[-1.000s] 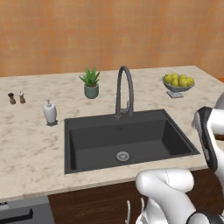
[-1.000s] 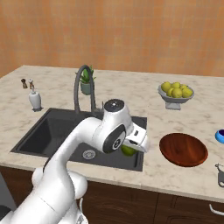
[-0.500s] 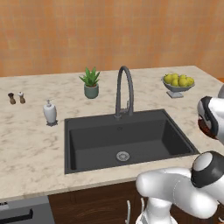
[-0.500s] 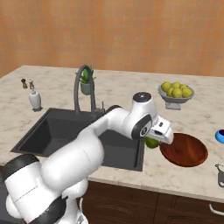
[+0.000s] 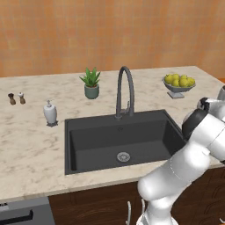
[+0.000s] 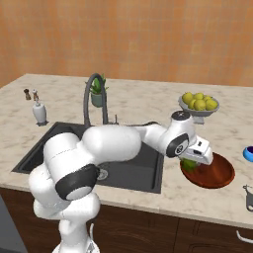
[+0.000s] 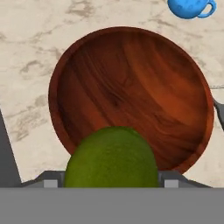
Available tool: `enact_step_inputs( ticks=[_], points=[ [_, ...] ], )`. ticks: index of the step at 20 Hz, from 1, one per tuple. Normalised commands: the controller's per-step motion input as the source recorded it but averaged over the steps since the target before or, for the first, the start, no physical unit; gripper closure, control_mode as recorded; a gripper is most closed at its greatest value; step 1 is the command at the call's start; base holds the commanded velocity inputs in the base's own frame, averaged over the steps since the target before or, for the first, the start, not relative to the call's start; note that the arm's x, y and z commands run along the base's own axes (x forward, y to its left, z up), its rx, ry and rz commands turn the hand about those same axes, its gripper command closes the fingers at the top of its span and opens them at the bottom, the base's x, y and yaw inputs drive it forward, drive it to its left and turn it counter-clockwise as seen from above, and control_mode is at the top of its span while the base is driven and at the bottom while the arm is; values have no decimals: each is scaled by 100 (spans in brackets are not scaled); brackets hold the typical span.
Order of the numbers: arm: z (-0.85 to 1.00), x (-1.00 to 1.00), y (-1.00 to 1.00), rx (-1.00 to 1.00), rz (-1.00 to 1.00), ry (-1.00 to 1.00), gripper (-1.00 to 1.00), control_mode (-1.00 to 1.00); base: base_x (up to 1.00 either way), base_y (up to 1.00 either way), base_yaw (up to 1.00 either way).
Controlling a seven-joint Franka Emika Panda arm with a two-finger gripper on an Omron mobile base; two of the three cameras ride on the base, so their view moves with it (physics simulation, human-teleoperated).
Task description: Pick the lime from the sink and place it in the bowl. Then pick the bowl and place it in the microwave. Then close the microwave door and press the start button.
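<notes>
We see the gripper out past the right side of the sink, hanging over the near edge of the brown wooden bowl. Its jaws stand wide apart, and the green lime sits snug between them, so the gripper is holding the lime. In the hand view the lime is up close at the bottom, with the inside of the bowl spread out under it. The bowl rests on the pale stone counter. A little blue cup stands on the counter just past the bowl.
</notes>
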Motion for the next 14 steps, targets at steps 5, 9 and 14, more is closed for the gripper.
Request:
enact_step_inputs(
  ticks=[5, 9, 14],
  points=[
    [-22, 29, -48, 0, 3, 0, -100, -100, 0, 0, 0],
    [0, 8, -22, 5, 3, 3, -100, -100, 0, 0, 0],
    [32, -5, 36, -3, 7, 5, -100, -100, 0, 0, 0]
  ],
)
